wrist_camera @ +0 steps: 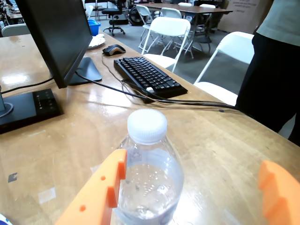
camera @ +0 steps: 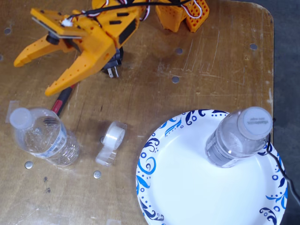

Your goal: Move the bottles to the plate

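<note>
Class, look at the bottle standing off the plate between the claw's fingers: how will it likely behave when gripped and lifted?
The bottle looks thin, clear and ribbed, so it may dent under a hard squeeze. It stands upright, taller than wide, so a sideways nudge from the open claw could tip it, and it would probably roll. Water seems to show inside, so expect some weight.

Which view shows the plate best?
The fixed view: the plate fills the lower right, its blue-patterned rim mostly visible, with one bottle standing on it. The wrist view does not show the plate, only the other bottle between the open gripper fingers.
</note>
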Controlling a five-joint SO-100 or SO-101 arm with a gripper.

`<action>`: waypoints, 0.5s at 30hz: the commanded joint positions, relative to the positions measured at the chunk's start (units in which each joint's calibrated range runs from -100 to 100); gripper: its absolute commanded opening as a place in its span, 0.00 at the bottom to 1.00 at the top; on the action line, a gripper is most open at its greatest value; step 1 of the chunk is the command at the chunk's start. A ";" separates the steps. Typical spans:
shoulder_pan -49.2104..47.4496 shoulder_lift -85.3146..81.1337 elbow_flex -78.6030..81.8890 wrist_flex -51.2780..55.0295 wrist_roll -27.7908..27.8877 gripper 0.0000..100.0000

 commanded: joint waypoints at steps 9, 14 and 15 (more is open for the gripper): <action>-1.47 13.06 -12.91 -6.17 -0.31 0.30; -1.57 14.75 -14.27 -6.26 -0.36 0.30; -1.57 15.09 -14.81 -6.52 -0.36 0.31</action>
